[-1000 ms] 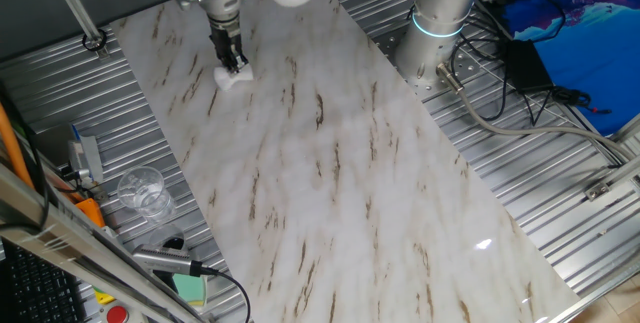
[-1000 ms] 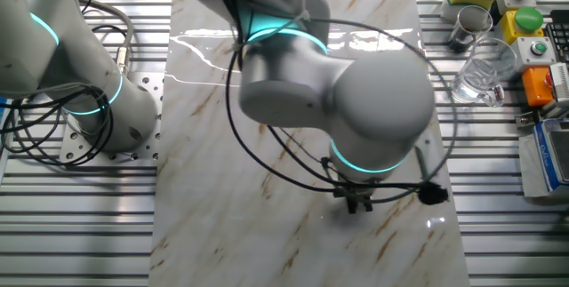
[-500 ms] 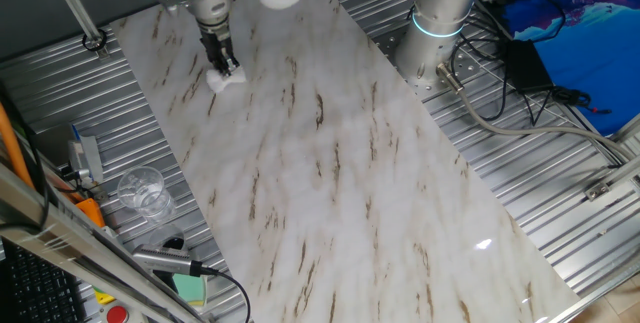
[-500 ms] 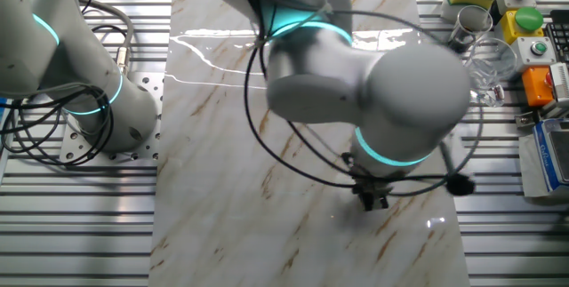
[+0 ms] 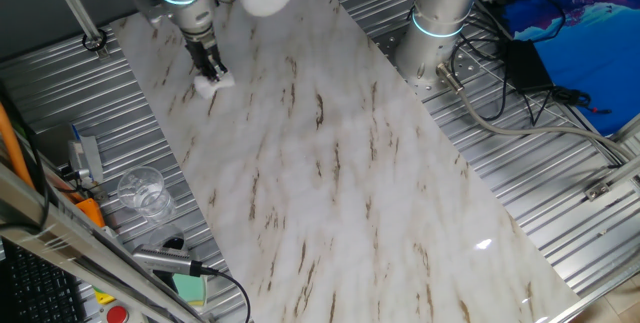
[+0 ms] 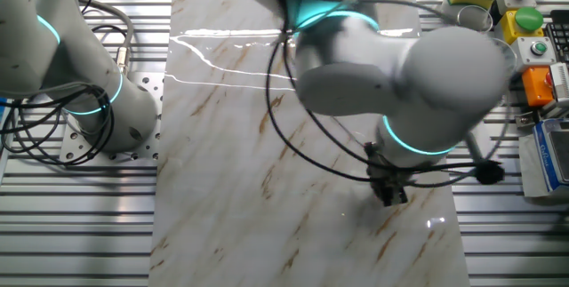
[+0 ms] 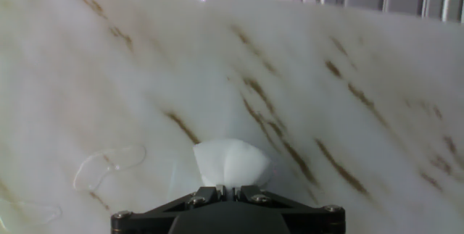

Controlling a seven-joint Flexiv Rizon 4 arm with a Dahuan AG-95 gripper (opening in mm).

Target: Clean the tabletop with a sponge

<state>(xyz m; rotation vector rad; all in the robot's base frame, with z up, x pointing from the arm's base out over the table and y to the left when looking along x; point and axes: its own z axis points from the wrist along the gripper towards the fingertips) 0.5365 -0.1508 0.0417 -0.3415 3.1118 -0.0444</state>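
Observation:
The tabletop (image 5: 340,163) is a long white marble-look slab with brown veins; it also shows in the other fixed view (image 6: 231,189) and fills the hand view (image 7: 348,82). My gripper (image 5: 209,67) is shut on the sponge (image 5: 213,85), a small white soft block pressed on the slab near its far left end. In the hand view the sponge (image 7: 230,163) sticks out ahead of the closed black gripper (image 7: 230,188). In the other fixed view the gripper (image 6: 392,195) points down at the slab near its right edge, and the arm hides the sponge.
A ribbed grey metal surface (image 5: 120,143) surrounds the slab. A clear glass (image 5: 143,191), a green block (image 5: 188,287) and tools lie at the left front. A second robot base (image 5: 437,23) with cables stands at the back right. Button boxes (image 6: 524,20) and a glass (image 6: 484,69) sit right.
My gripper has slid the sponge along the slab toward its left edge, a little farther from the second robot base. The arm's elbow swung with it.

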